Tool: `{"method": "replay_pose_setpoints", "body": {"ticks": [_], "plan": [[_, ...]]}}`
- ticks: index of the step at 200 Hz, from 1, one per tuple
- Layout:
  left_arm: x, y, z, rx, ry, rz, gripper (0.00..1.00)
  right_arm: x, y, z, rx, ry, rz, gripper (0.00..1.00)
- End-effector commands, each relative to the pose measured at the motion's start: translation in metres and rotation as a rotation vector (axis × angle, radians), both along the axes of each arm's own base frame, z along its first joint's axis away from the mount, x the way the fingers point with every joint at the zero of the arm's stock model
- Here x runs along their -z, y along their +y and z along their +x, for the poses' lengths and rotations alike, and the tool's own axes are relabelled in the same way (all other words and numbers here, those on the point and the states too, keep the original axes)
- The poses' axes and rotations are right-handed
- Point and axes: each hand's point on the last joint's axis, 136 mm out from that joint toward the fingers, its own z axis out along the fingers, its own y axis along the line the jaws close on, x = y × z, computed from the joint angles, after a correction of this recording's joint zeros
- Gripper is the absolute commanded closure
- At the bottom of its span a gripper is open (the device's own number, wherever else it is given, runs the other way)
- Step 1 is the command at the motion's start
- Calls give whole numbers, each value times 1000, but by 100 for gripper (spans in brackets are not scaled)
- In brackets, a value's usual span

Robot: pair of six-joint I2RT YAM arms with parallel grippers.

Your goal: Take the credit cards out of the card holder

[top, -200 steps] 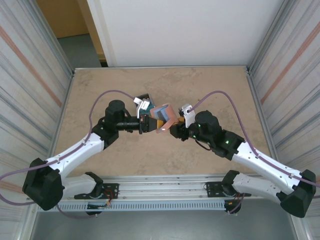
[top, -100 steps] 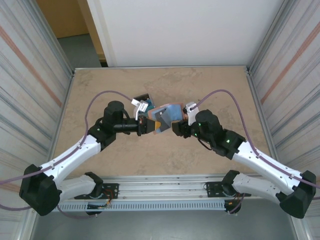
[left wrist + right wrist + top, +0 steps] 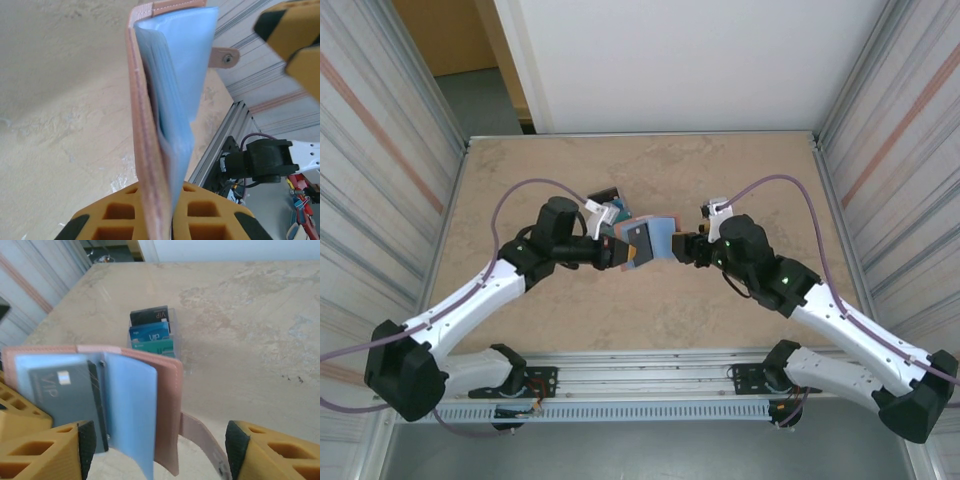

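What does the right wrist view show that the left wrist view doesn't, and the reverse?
Right wrist: the salmon-pink bifold card holder spread open, a grey plastic card in its blue-grey pocket, a fanned black, blue and teal card pile on the table. Left wrist: that holder edge-on, clamped between the left fingers. Both: the holder and its pink tab.

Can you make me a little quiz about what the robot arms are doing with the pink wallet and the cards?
1. True or false: the left gripper is shut on the card holder.
2. What colour is the card tucked inside the open card holder? A grey, B red, C yellow.
3. How many cards show in the pile on the table?
Key: 1 true. 2 A. 3 three: black, blue and teal.
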Motion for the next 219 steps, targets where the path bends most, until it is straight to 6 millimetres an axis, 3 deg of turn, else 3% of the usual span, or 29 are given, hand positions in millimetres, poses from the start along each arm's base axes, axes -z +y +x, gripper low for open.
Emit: {"method": "replay_pose_setpoints", "body": {"ticks": [1,40,80,99,118,162,189,219], "plan": [[-8,-3,3,10,-24,-5,100,-13,-1,-1,24,10,26,28],[-3,-5,3,6,2,-21,100,-13,14,-2,-3,55,21,38],[5,-6,0,3,28,-44,100,11,42,2,-45,147,-39,47],[9,-6,-1,6,36,-48,100,21,49,5,-40,191,-58,60],[9,-8,-2,17,41,-55,100,33,53,9,-37,226,-83,63],[2,-15,-3,46,47,-132,100,73,35,25,58,384,-61,78],[1,-19,-7,72,57,-167,100,96,20,29,101,465,-48,79],[9,-20,-7,71,83,-162,100,107,4,32,160,494,-62,79]]}}
